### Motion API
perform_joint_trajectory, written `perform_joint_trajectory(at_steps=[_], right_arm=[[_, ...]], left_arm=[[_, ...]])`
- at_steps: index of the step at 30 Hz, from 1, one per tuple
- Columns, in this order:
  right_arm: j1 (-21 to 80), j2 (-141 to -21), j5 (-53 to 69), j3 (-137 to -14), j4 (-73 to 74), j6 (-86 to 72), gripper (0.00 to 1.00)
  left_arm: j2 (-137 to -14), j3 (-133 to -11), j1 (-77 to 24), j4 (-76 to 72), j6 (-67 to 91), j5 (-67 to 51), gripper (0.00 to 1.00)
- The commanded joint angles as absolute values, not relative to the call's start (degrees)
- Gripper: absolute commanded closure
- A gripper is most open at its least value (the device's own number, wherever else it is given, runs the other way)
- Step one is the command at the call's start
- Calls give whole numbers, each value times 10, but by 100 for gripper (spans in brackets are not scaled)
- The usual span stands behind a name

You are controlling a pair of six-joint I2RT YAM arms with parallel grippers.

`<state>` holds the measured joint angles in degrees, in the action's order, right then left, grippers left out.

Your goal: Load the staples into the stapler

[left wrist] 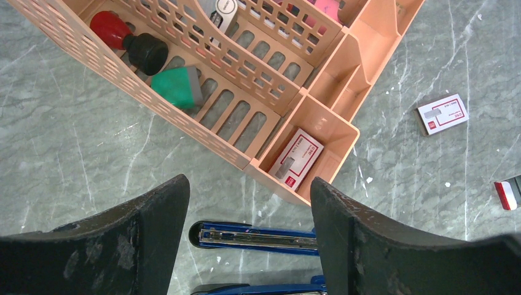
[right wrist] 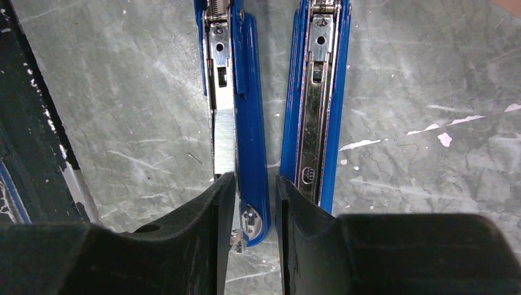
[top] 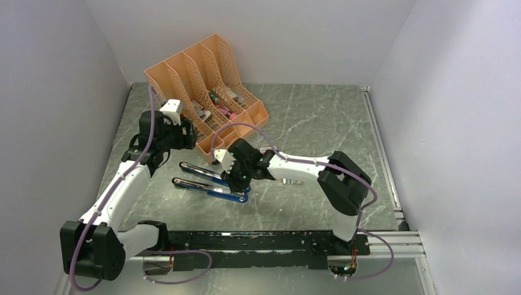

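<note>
right wrist: staplers cut by the top edge; staples (right wrist: pixel 224 138) lower end behind the right fingers (right wrist: pixel 196 239); clamped or not, cannot tell | top: one stapler end under these fingers | left wrist: red-white object (left wrist: pixel 509 192) cut by the right edge

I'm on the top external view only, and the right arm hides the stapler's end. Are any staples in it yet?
Observer: Yes. The right wrist view shows a strip of staples lying in the channel of one of the two opened blue staplers.
Operator: Is the left gripper holding anything?
Observer: No. The left gripper is open and empty, above the staplers.
Operator: Any spare staples around?
Observer: A white-and-red staple box sits in a front compartment of the peach organizer.
</note>
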<state>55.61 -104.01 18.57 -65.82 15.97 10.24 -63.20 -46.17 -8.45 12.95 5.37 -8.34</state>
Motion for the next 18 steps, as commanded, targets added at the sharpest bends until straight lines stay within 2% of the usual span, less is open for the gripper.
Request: perform_joint_trajectory(at_steps=[1, 11, 18], right_arm=[[556, -1048, 192, -675, 151, 107, 66], [556, -1047, 197, -676, 146, 102, 66], [556, -1003, 191, -615, 95, 82, 66]], left_arm=[[-621, -462, -81, 124, 49, -85, 24], [-621, -461, -81, 124, 49, -85, 24], [-621, -462, -81, 124, 49, -87, 24]])
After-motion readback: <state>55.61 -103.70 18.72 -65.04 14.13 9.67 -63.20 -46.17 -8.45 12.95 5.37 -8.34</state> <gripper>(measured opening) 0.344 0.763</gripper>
